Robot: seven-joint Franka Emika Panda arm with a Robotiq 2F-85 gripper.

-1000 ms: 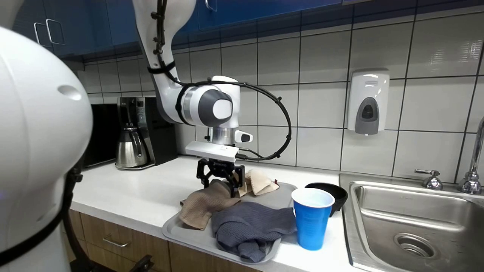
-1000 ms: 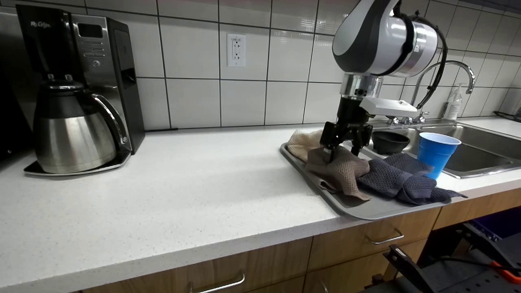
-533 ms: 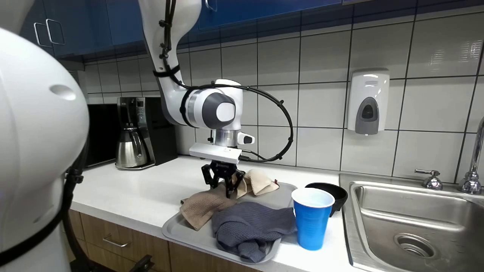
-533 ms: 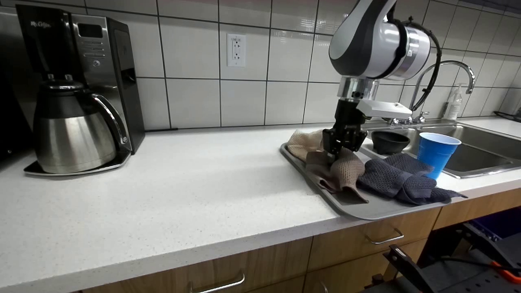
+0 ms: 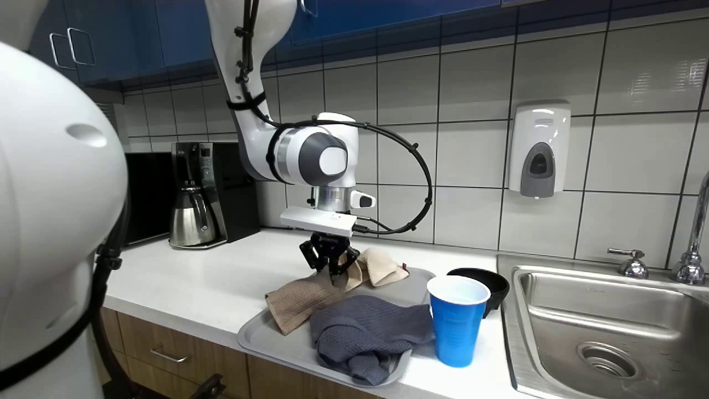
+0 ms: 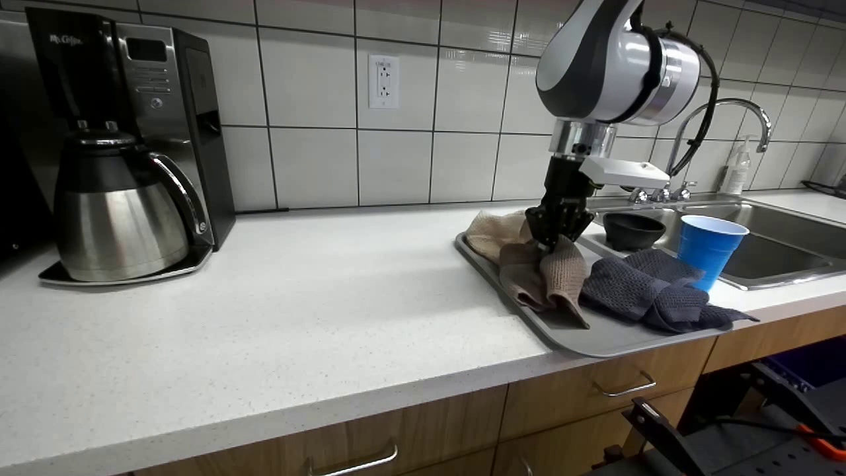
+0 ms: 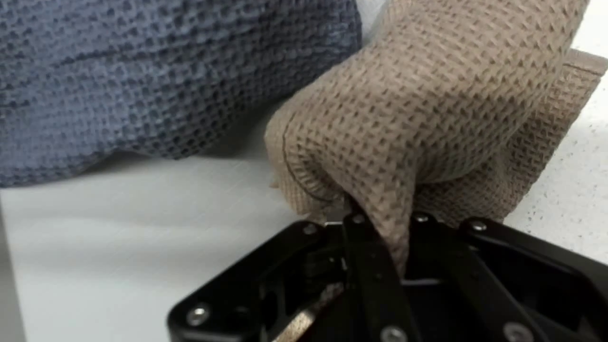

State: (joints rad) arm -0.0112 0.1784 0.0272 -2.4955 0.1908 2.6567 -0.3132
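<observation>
Since a second ago, your gripper [image 7: 387,223] has gone from straddling the brown waffle-weave dishcloth [image 5: 299,302] to closing on it, shifting slightly and drawing the loose fabric in; the slate-blue waffle-weave cloth [image 5: 371,327] and the cream cloth [image 5: 382,266] look unmoved. Your jaws are now nearly together — only a gathered fold of the brown dishcloth runs between them. The remainder drapes on the gray tray [image 5: 296,349], among the other two cloths.

Watch that pinch: the fold is narrow, so a quick lift could let the soft fabric slide out. Its loose edges lie against or just beside the other cloths — you can't tell which — so a sideways pull might drag them along. The slate-blue cloth reaches the blue plastic cup [image 5: 457,327], touching or very near it; if it gets tugged, the cup could tip, perhaps against the black bowl [image 6: 632,233].

As for writing, you can read "Mr. Coffee" on the coffee maker [image 6: 168,125], though its button labels are too small. Markings on the soap dispenser [image 5: 540,147] can't be made out, and the cup shows no legible print.
</observation>
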